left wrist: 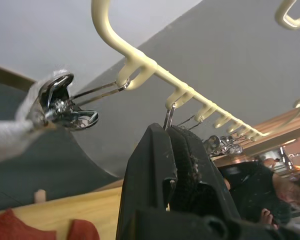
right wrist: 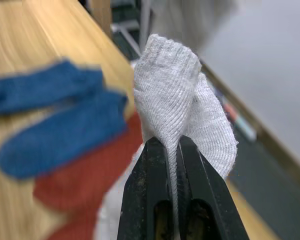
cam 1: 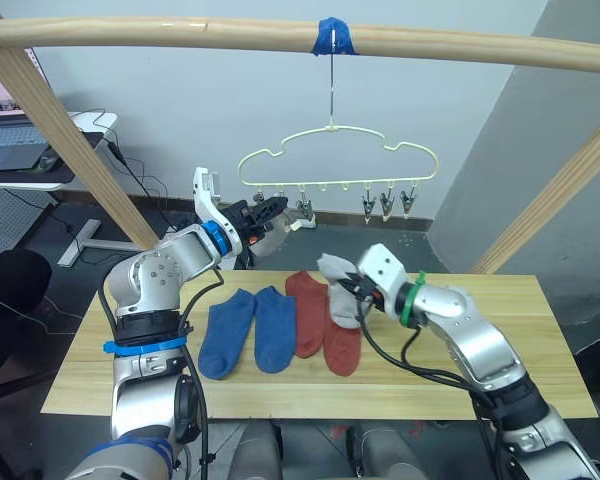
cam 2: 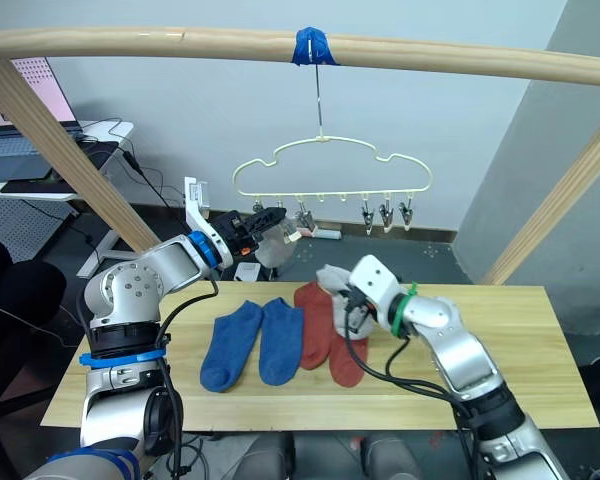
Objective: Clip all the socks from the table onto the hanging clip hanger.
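Overhead, the pale-yellow clip hanger (cam 1: 337, 152) hangs by its metal hook from a wooden rail (cam 1: 180, 32), where blue tape (cam 1: 335, 37) marks the spot. The left gripper (cam 1: 276, 211) is raised to the left end of the hanger's lower bar, its fingers pressed together on what seems to be the second metal clip (left wrist: 168, 116), though the wrist view hides the contact. Just beside it, the end clip (left wrist: 65, 104) already bites a light grey sock (left wrist: 12, 137).

Lower down, the right gripper (cam 1: 355, 287) pinches the other grey sock (right wrist: 177, 107), fingers closed on a fold of it, lifting its cuff above the light wooden desk (cam 1: 540, 330). Two blue socks (cam 1: 248, 328) lie side by side on the desk, and two rust red socks (cam 1: 320, 325) lie just to their right, partly under the held grey one.
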Available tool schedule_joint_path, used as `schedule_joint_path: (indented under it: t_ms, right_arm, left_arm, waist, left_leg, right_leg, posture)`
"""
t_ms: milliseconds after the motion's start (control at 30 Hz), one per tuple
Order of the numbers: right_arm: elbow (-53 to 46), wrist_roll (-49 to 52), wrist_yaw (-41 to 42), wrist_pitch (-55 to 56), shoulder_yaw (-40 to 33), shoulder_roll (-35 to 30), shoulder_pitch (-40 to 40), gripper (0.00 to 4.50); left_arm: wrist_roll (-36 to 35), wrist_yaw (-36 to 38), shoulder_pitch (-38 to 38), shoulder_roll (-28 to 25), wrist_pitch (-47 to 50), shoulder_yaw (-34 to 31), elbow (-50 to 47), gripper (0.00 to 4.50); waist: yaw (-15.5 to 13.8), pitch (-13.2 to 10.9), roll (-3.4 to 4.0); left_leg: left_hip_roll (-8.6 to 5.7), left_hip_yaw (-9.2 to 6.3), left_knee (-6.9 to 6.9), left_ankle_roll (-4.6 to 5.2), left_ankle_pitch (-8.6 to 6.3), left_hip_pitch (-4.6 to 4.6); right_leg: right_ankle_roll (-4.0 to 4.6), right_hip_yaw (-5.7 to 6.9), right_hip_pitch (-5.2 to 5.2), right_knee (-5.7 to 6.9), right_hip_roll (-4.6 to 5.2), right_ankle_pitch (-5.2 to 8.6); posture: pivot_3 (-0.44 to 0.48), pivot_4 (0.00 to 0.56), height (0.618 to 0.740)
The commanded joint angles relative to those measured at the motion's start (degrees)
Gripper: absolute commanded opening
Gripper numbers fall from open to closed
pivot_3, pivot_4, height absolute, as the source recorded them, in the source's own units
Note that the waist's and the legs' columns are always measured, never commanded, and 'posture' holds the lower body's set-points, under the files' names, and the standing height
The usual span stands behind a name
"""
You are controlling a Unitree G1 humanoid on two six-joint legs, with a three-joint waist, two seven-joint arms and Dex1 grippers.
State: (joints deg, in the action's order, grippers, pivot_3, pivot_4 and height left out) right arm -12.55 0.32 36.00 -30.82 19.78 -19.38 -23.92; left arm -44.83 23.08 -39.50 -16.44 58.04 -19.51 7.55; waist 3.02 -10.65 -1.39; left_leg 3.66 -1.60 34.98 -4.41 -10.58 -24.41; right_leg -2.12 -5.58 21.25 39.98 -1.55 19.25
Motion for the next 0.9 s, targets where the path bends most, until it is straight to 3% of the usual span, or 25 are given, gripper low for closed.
schedule_joint_path:
  t_ms: [33, 333, 900]
  right_arm:
    - [-0.40, -3.51, -2.12, 3.56, 2.24, 1.12, -2.92, 0.03]
    - [2.56, -7.39, -3.73, 8.92, 3.94, 3.25, -5.45, 0.03]
    - [2.42, -6.41, -5.39, 8.26, 1.85, 7.05, -7.12, 0.03]
  left_arm:
    - [-0.85, -1.18, -0.28, -0.30, 0.90, -0.69, -0.32, 0.00]
    - [-1.57, -1.83, 0.75, 0.09, 0.48, 0.05, -1.55, 0.00]
    - [-2.77, -0.87, 0.46, -0.18, -0.21, 0.38, -1.07, 0.00]
  waist:
    - [-0.12, 0.00, 0.00]
    - [-0.18, 0.00, 0.00]
    - [-0.17, 0.00, 0.00]
  left_leg:
    - [0.00, 0.00, 0.00, 0.00, 0.00, -0.01]
    - [-0.01, 0.02, -0.02, -0.01, 0.00, -0.03]
    - [-0.02, 0.03, -0.02, -0.01, 0.00, -0.03]
  right_leg:
    - [0.04, 0.00, 0.01, -0.01, 0.01, -0.02]
    - [0.12, 0.00, 0.06, -0.01, 0.04, -0.07]
    - [0.12, -0.01, 0.06, -0.01, 0.04, -0.07]
  posture:
    - [0.010, 0.171, 0.740]
    - [0.017, 0.173, 0.740]
    - [0.013, 0.170, 0.740]
